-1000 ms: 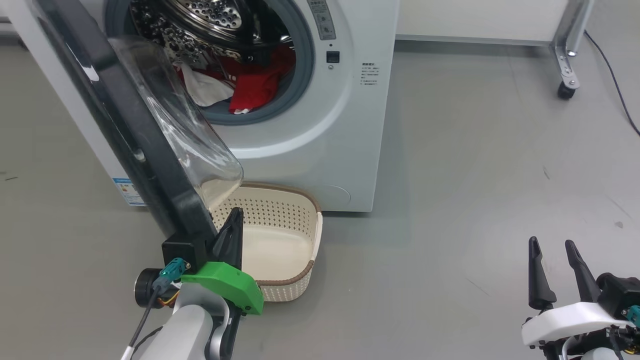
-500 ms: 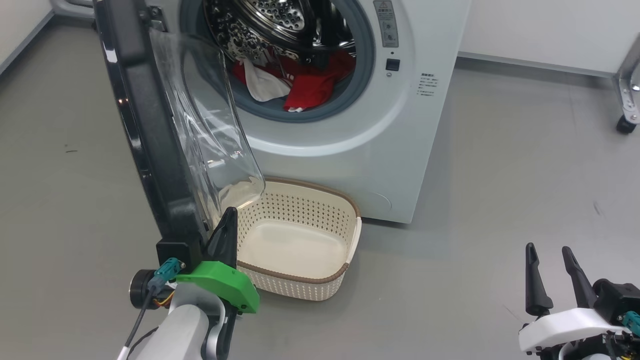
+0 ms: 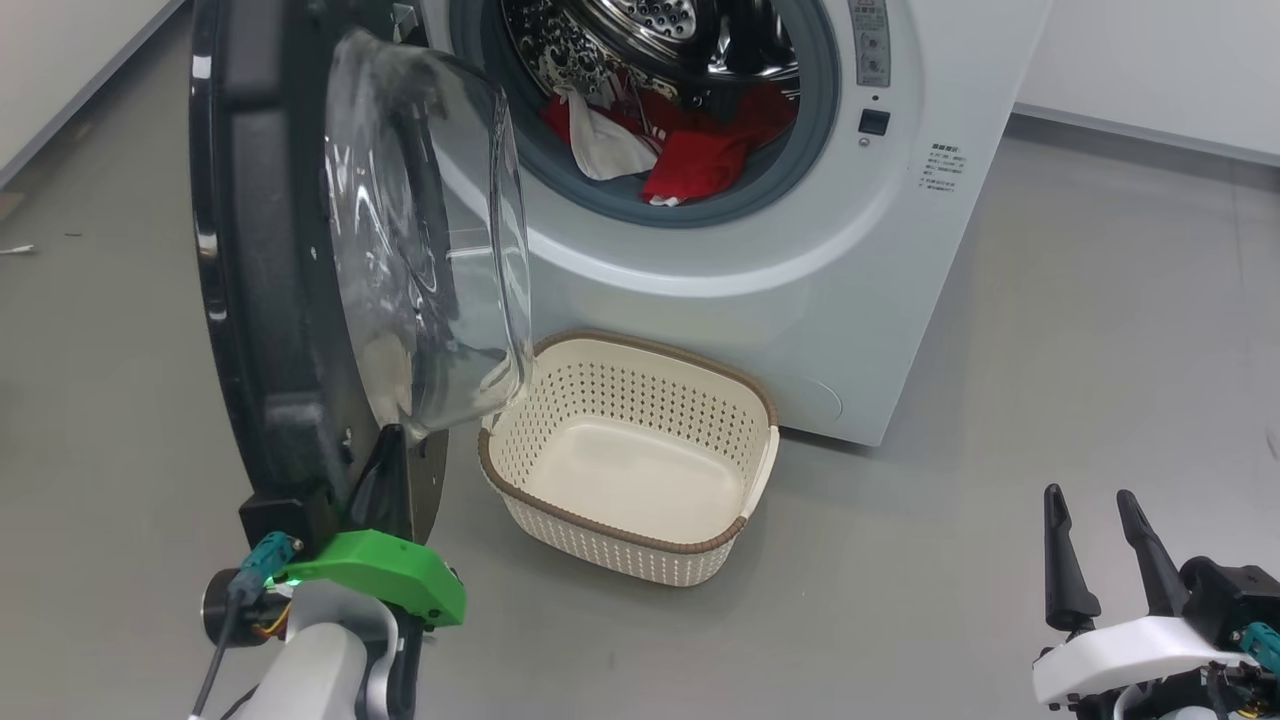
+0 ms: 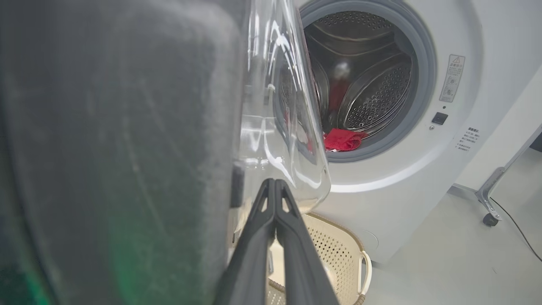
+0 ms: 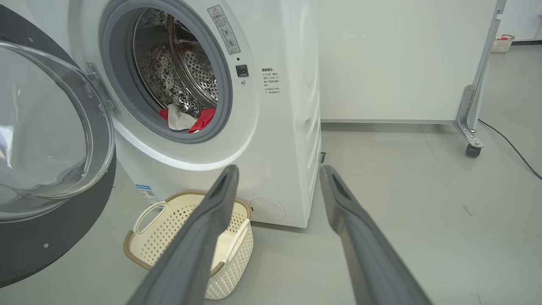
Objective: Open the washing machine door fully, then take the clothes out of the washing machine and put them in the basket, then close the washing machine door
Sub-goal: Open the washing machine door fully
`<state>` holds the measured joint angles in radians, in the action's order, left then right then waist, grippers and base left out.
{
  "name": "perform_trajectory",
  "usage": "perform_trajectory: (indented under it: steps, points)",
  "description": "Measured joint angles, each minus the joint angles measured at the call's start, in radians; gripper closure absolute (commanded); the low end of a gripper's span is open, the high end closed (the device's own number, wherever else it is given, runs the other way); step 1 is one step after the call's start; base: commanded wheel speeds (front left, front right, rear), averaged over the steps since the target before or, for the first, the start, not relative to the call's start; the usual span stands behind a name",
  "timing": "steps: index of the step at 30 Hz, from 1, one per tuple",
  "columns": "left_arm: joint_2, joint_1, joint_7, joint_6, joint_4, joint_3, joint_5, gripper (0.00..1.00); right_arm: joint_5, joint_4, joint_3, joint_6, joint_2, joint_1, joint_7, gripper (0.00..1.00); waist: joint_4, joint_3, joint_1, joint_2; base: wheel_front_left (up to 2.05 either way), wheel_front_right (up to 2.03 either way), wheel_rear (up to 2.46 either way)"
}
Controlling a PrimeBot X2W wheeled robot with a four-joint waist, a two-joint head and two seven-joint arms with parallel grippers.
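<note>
The first step, opening the door (image 3: pixel 250 250), looked nearly done: it stood swung well out from the machine (image 3: pixel 800 300). The left tool (image 3: pixel 390 445) was clenched on nothing, its fingers pressed together against the door's inner face near the lower edge. The right tool (image 3: pixel 1088 495) hung released, well apart, over bare floor. The clothes (image 3: pixel 700 150) lay at the drum's mouth. The basket (image 3: pixel 620 345) sat on the floor just before the machine with nothing in it. Next, I judged, a little more outward push, then a reach into the drum.
</note>
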<state>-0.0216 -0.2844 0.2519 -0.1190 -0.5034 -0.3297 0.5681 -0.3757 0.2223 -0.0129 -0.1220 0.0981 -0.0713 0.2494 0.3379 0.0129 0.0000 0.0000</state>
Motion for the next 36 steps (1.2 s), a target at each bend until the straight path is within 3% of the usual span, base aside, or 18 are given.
perform_trajectory:
  steps: [16, 36]
  points:
    - [0.001, 0.03, 0.0, 0.0, 0.08, 0.219, -0.044, 1.0, 0.0, -0.023, -0.022, 0.0, 0.043, 0.002, 0.0, 0.0, 0.022, 0.073, 0.0, 0.0, 0.0, 0.0, 0.0]
    - [0.005, 0.062, 0.0, 0.0, 0.196, 0.464, -0.047, 1.0, -0.009, -0.082, -0.034, 0.0, 0.158, 0.008, 0.0, 0.0, 0.018, 0.203, 0.0, 0.0, 0.0, 0.0, 0.0]
